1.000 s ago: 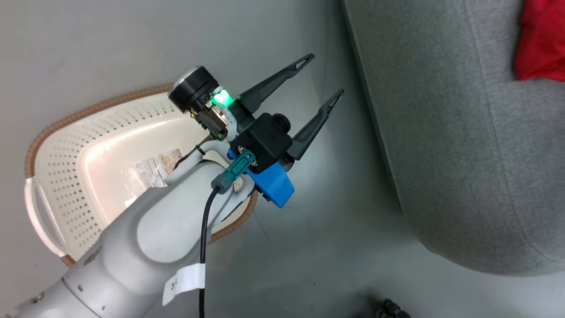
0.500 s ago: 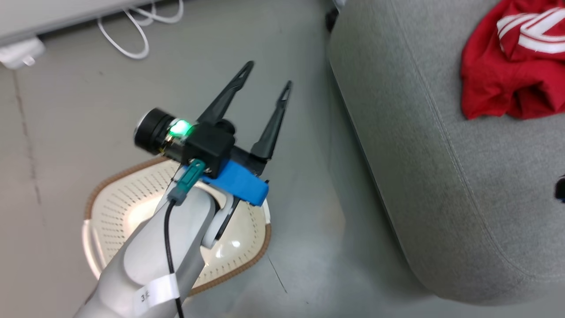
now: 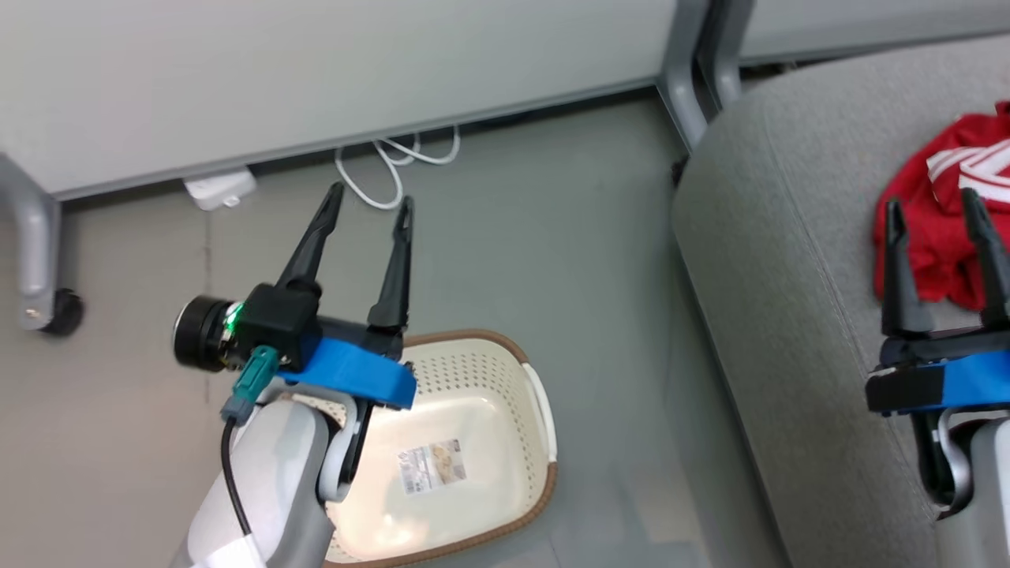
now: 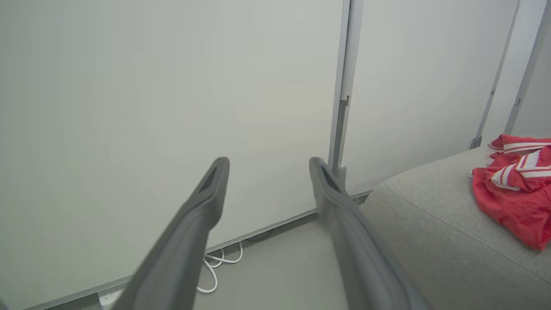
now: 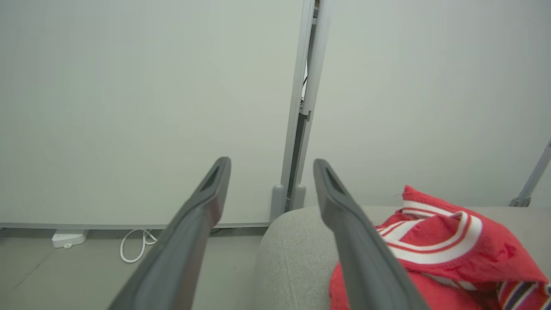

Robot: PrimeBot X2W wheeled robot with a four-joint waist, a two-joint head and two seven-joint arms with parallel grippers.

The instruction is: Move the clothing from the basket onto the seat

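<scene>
The cream perforated plastic basket point(image 3: 473, 336) with braided brown rim sits on the floor point(image 3: 552, 237) showing its printed label point(image 3: 432, 465), both the left hand point(image 3: 372, 195) above it and the right hand point(image 3: 929, 200) spread-fingered, and beyond, the crumpled red white-striped clothing point(image 3: 939, 256) lies on the large grey fabric seat point(image 3: 789, 260).

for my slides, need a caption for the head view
Left gripper and right gripper open, basket bottom bare, red clothing on the grey seat

basket point(image 3: 489, 371) on floor point(image 3: 552, 237) left of seat point(image 3: 789, 276), clothing point(image 3: 931, 229) on seat, cable point(image 3: 394, 170) behind by wall point(image 3: 316, 71)
</scene>
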